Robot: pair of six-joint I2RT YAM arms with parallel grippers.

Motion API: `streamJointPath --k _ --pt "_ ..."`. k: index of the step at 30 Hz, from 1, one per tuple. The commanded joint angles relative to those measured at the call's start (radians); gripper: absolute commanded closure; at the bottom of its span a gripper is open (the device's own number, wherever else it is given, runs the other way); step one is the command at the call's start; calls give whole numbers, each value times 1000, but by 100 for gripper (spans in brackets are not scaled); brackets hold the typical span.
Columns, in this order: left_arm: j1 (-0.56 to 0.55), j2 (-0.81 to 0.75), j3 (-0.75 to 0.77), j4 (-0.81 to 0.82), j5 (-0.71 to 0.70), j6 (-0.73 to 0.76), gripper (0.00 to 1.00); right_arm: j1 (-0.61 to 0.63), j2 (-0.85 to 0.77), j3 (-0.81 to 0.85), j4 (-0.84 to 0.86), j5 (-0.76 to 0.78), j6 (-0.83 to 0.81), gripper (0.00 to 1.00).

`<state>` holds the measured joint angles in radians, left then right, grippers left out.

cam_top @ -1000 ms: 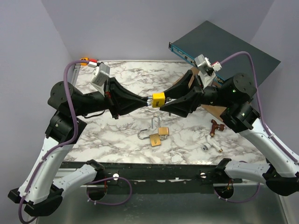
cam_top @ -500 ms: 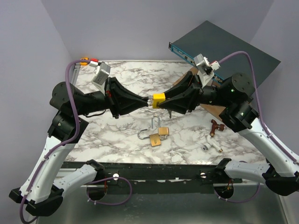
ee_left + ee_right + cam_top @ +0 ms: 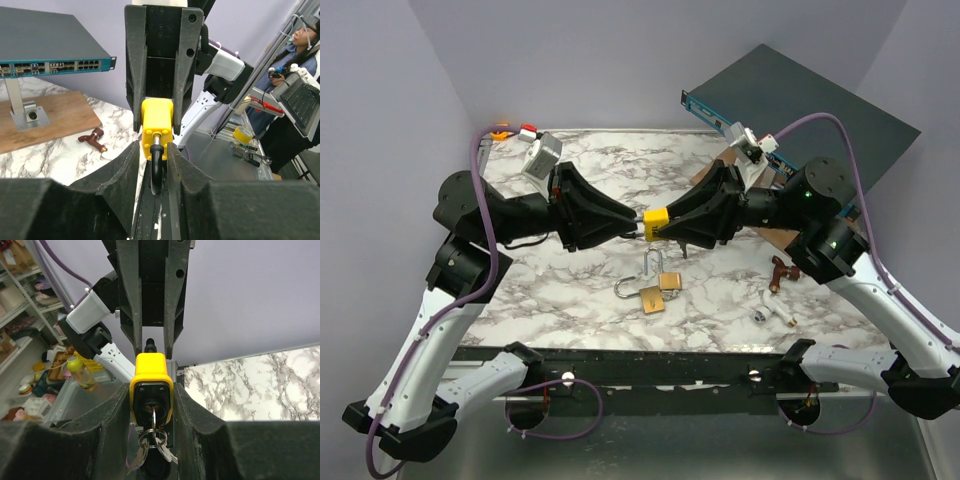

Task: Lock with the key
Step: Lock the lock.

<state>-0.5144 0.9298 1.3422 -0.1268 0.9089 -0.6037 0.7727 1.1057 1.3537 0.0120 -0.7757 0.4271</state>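
I see the right pincer (image 3: 151, 390) pinching the yellow padlock (image 3: 657, 218) mid-air above the bench (image 3: 570, 290) centre, key (image 3: 152, 421) in its keyhole. My left pincer (image 3: 640, 222) stands slightly spread around the shackle (image 3: 156, 170), narrow gaps each side.

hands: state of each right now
left hand: open, loosely around the black metal shackle
right hand: closed on the yellow padlock

Top camera: high above jaws, far, looks down. 2 wrist cameras: close behind own jaws, face each other. All 3 share yellow padlock (image 3: 657, 218) between jaws.
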Motion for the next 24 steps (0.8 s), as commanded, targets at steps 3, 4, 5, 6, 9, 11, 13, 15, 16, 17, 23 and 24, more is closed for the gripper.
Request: streamJointPath --k 3,4,5,6,9,11,13,15,16,17,23,24 --pt "29 -15 18 -117 58 91 72 5 -33 6 -10 39 8 99" --pt "34 -17 21 -133 65 106 72 4 -36 9 -10 49 4 99" --pt "37 -20 26 -150 73 119 71 5 -40 13 -10 58 4 99" --pt "40 -23 30 -164 78 131 71 4 -41 17 -45 63 -2 99" --pt "47 -26 35 -193 85 148 71 4 -41 27 -63 68 -7 99" --pt "51 -28 32 -187 94 143 71 5 -41 26 -65 72 -10 99" --pt "52 -29 29 -180 95 135 73 5 -39 27 -67 72 -10 99" --pt "53 -26 28 -172 102 130 77 5 -35 27 -69 70 -11 99" --pt "53 -24 26 -166 109 125 80 5 -34 28 -69 72 -11 99" --pt "53 -22 24 -163 114 121 83 5 -34 28 -69 75 -11 99" --pt "53 -16 -7 -104 140 78 100 5 -29 36 -79 75 -25 99" --pt "53 -16 -18 -83 143 61 100 4 -25 37 -79 70 -25 99"
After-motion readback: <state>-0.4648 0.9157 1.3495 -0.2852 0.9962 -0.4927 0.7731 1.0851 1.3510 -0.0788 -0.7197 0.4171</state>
